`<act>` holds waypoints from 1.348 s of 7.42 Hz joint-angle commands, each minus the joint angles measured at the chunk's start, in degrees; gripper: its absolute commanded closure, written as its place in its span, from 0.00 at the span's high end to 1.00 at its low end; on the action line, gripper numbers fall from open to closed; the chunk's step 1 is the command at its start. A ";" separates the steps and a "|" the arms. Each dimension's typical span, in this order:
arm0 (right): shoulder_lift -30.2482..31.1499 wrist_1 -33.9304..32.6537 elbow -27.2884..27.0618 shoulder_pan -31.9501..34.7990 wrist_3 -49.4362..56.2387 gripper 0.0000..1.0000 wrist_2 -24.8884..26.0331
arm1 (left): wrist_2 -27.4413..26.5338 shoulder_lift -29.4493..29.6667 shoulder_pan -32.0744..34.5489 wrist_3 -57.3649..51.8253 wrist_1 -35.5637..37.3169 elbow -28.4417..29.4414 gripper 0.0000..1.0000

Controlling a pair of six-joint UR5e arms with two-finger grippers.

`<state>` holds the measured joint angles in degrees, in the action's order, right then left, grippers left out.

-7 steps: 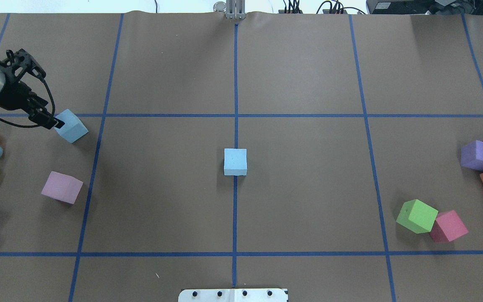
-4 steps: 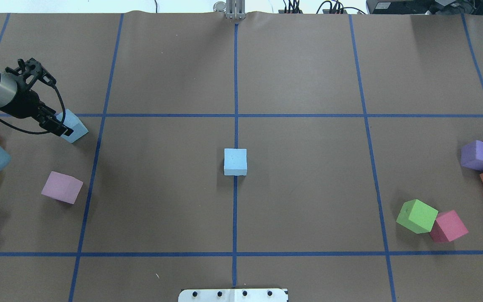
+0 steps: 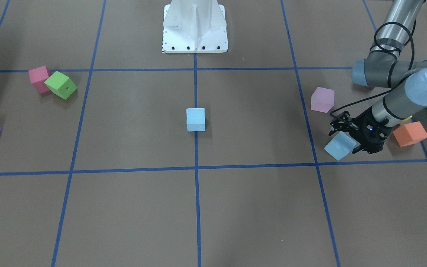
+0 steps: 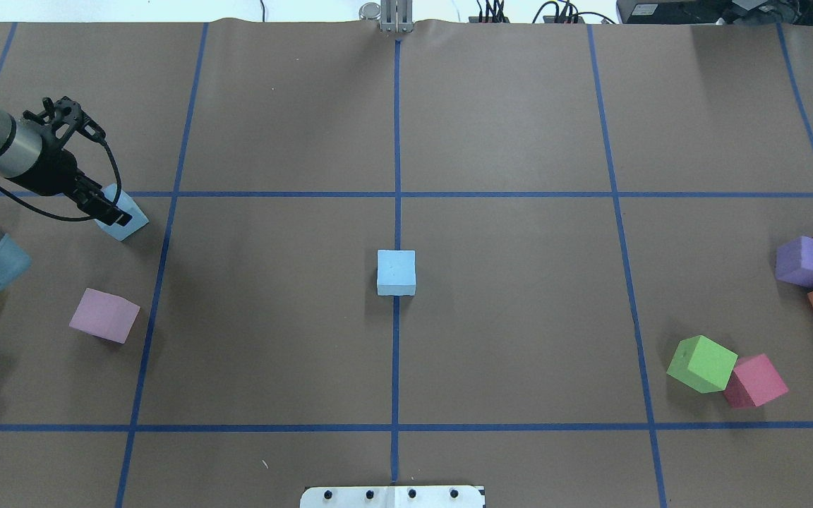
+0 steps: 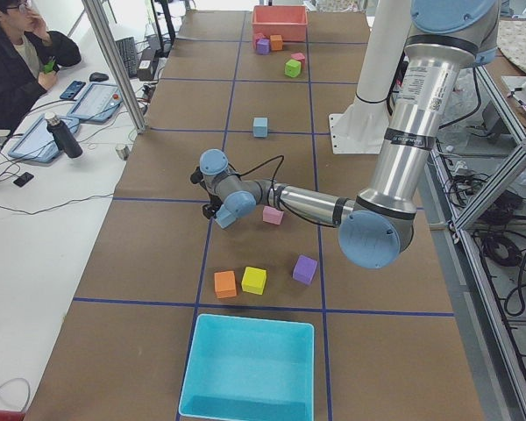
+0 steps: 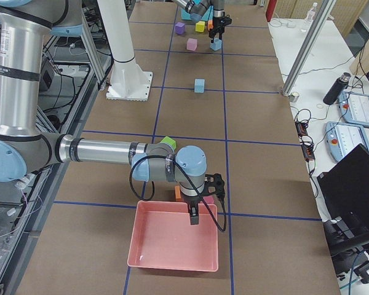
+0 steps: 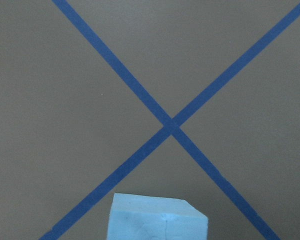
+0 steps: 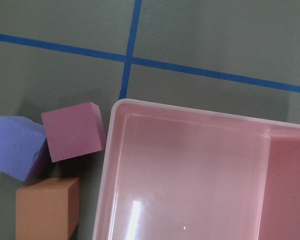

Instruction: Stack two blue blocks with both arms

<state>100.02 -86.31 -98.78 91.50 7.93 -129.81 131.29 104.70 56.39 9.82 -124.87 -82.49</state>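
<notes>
The left gripper (image 3: 348,138) is low over one blue block (image 4: 126,221), which lies on the table (image 4: 505,141) at the robot's left side, just beside a crossing of the blue tape lines (image 7: 171,127). In the front-facing view I see the black fingers (image 3: 358,148) on two opposite sides of this block, with the foam between them, but I cannot tell whether they press it or only stand near it. In the left wrist view the block fills the bottom middle of the picture and no finger shows. The second blue block (image 4: 396,271) sits alone in the middle of the table, on the centre tape line, well apart from the first one and from both arms. A pale pink cube (image 4: 104,315) lies near the left arm, on the side nearer to the robot. The right gripper (image 6: 194,220) hangs over the rim of a pink tray (image 8: 190,175) at the robot's right end; only the side view shows it, and it is wide open. Just beside that tray lie a magenta cube (image 8: 73,131), a purple cube (image 8: 16,147) and an orange cube (image 8: 46,209).
</notes>
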 commanded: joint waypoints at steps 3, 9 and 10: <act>-0.09 0.00 0.16 -0.01 -0.11 1.00 -0.09 | -0.85 0.06 -1.18 0.02 -0.02 1.89 0.97; -0.27 0.00 0.43 -0.01 -0.20 1.00 -0.18 | -2.35 1.11 -1.45 7.34 0.15 -2.91 0.21; -0.27 0.00 0.43 -0.01 -0.20 1.00 -0.18 | -2.27 3.81 -1.54 14.63 0.76 -4.68 0.21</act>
<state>99.76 -86.31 -98.35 91.49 7.74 -129.98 128.89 106.03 54.93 16.52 -124.65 -84.63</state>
